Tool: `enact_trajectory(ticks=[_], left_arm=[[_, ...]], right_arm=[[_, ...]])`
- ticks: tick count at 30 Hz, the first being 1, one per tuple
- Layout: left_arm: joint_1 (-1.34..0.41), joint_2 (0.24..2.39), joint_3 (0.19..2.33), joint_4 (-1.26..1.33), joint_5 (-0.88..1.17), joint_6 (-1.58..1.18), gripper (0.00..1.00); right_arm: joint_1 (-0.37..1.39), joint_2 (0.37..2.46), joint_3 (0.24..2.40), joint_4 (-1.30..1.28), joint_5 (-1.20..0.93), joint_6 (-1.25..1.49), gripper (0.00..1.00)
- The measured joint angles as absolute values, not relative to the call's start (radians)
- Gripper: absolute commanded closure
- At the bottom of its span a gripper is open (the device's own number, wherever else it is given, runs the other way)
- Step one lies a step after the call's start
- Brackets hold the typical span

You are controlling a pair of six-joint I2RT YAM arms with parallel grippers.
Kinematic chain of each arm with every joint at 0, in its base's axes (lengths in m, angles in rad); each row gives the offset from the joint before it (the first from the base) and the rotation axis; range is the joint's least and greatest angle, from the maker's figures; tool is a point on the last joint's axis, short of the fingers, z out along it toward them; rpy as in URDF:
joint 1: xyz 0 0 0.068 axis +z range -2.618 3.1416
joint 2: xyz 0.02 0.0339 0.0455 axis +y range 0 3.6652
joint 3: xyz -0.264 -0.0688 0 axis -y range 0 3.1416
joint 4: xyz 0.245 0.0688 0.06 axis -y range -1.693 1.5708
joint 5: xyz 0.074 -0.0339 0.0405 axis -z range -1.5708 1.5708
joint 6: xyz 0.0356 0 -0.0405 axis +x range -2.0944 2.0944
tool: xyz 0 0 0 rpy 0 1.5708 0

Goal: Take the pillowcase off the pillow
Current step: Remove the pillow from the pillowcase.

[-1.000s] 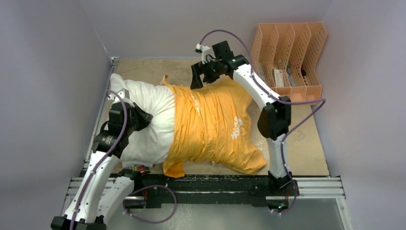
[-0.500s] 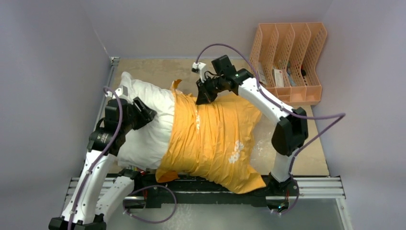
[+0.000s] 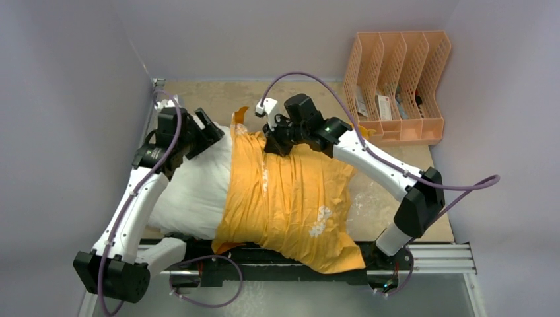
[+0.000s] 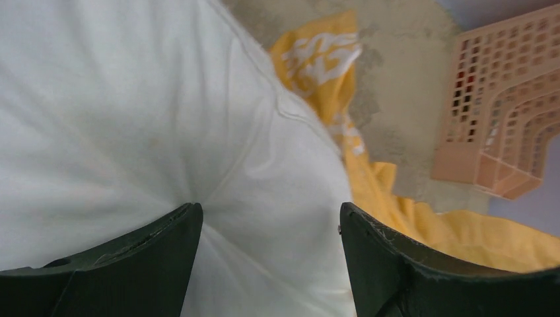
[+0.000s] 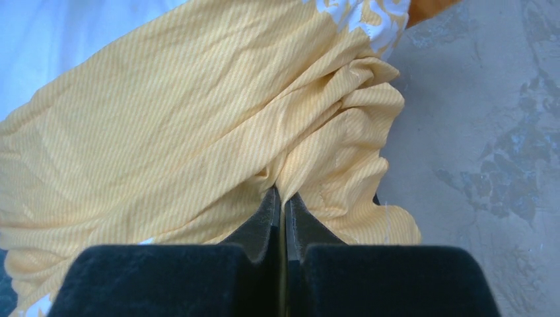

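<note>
The big white stuffed pillow (image 3: 188,191) lies across the tan table (image 3: 198,92) with its left end bare, while its middle and right end are wrapped in the rumpled orange-yellow printed fabric pillowcase (image 3: 290,198). The right gripper (image 5: 282,198) is clenched on a bunched fold at the pillowcase's far edge — black fingers pressed together, cloth pinched between them. The left gripper (image 4: 271,214) is released, its jaws spread wide over the pillow's bare white end. A peach plastic file rack (image 3: 396,86) stands at the table's far right corner.
</note>
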State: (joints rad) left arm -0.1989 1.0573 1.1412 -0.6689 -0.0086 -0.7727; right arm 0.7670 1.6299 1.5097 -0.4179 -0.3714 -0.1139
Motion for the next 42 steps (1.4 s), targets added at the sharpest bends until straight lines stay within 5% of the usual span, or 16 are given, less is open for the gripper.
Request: enact_trajectory(ticks=[2,5,6,17,29,32,35,42], left_arm=[[-0.199,1.068,1.077,-0.668,-0.023,-0.766,0.34],[-0.2,1.066,1.013,-0.664,-0.026,-0.759,0.97],[-0.2,1.058,0.999,-0.659,-0.027,-0.751,1.0],[-0.22,0.796,0.92,-0.7,-0.072,-0.758,1.0],[-0.225,0.776,0.888,-0.703,-0.103,-0.791,1.0],[-0.225,0.774,0.888,-0.696,-0.101,-0.789,1.0],[-0.221,0.768,0.887,-0.696,-0.102,-0.778,1.0],[-0.216,0.752,0.886,-0.697,-0.099,-0.762,1.0]], right_arm=[[0.786,1.615,1.493,-0.398,-0.351,-0.113,1.0],[0.809,1.589,1.457,-0.376,-0.33,-0.113,1.0],[0.814,1.579,1.444,-0.367,-0.322,-0.113,1.0],[0.833,1.469,1.346,-0.318,-0.18,0.014,1.0],[0.596,1.262,1.184,-0.444,-0.043,0.247,0.99],[0.589,1.278,1.209,-0.46,-0.07,0.26,0.59],[0.567,1.31,1.271,-0.457,-0.114,0.274,0.35],[0.587,1.586,1.601,-0.405,-0.37,0.274,0.22]])
